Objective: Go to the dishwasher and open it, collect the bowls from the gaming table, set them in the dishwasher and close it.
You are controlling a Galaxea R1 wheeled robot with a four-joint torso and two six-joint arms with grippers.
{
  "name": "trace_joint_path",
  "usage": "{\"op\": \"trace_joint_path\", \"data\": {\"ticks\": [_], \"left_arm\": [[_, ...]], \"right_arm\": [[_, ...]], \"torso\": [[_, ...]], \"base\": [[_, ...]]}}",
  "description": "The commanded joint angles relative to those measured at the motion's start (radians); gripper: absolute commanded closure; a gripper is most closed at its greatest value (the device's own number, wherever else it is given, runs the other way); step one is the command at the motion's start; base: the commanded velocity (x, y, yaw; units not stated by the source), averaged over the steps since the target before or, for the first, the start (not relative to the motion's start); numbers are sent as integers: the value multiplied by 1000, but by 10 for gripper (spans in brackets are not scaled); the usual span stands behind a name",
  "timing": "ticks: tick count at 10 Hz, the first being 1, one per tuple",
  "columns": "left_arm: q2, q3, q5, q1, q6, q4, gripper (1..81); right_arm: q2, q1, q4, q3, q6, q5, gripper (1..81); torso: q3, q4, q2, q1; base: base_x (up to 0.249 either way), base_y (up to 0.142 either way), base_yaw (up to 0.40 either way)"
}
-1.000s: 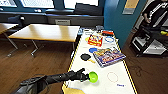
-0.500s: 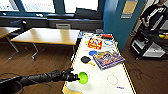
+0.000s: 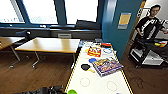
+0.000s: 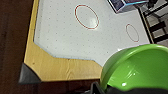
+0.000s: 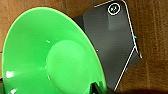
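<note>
Head view looks along the gaming table [image 3: 100, 83], a white field edged in yellow running from 6 toward 12 o'clock. A green bowl [image 3: 72, 91] peeks in at the bottom edge near 6 o'clock, just off the table's near-left corner, beside the dark left arm [image 3: 47, 90]. On the field lie a game box [image 3: 107, 66] at about 4 o'clock of centre, a black disc [image 3: 85, 66] and a blue disc [image 3: 92, 60] beside it, and a red box [image 3: 94, 51] further up. Wooden tables [image 3: 50, 45] stand at 10 o'clock; a person [image 3: 150, 25] stands at 2 o'clock.

Left wrist view has a bowl [image 4: 140, 68] close at the camera, above the table's yellow corner [image 4: 57, 68]; whether the jaws grip it, I cannot tell.

Right wrist view shows a green bowl [image 5: 50, 55] large over a dark base plate [image 5: 112, 45] and wooden floor; its jaws' state I cannot tell either.
</note>
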Motion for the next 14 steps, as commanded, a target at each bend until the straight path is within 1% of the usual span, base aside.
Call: {"op": "trace_joint_path", "data": {"ticks": [1,2,3,4,5,8,9,10,11,12,13,14], "left_arm": [[-59,17,-6,140,3,276,811],[-56,-27,-13,200,3,328,811],[-54,-73,-38,251,3,360,811],[-51,-131,-86,292,3,385,811],[-40,-193,-128,334,3,399,811],[21,-373,-254,441,5,402,811],[43,-415,-298,473,17,403,811],[66,-452,-306,510,22,402,811],[89,-494,-328,539,25,402,811],[107,-535,-373,568,28,402,811],[119,-569,-400,590,28,403,811],[128,-602,-415,611,38,402,811]], "right_arm": [[-17,31,-16,-1,-2,-21,811],[-17,31,-16,-6,-2,-21,811],[-19,29,-15,-18,0,-20,811],[-17,28,-11,-42,0,-20,811],[-16,26,-11,-64,0,-21,811],[-2,20,-10,-112,0,-21,811],[7,17,-10,-127,1,-21,811],[20,17,-13,-141,0,-21,811],[29,17,-14,-150,0,-21,811],[37,17,-16,-153,-2,-21,811],[41,15,-18,-155,-3,-21,811],[44,12,-18,-165,-5,-21,811]], "torso": [[68,0,0,0],[97,0,0,0],[53,0,0,-1],[68,0,-1,-2],[75,0,-2,-2],[78,0,-2,-3],[139,0,-2,-3],[143,0,-2,-3],[159,0,-2,-3],[181,0,-2,-3],[197,0,-2,-3],[169,0,-3,-4]], "base": [[0,0,0],[0,0,0],[0,0,0],[0,0,0],[0,0,0],[0,0,0],[0,0,0],[0,0,0],[0,0,0],[0,0,0],[0,0,0],[0,0,0]]}}
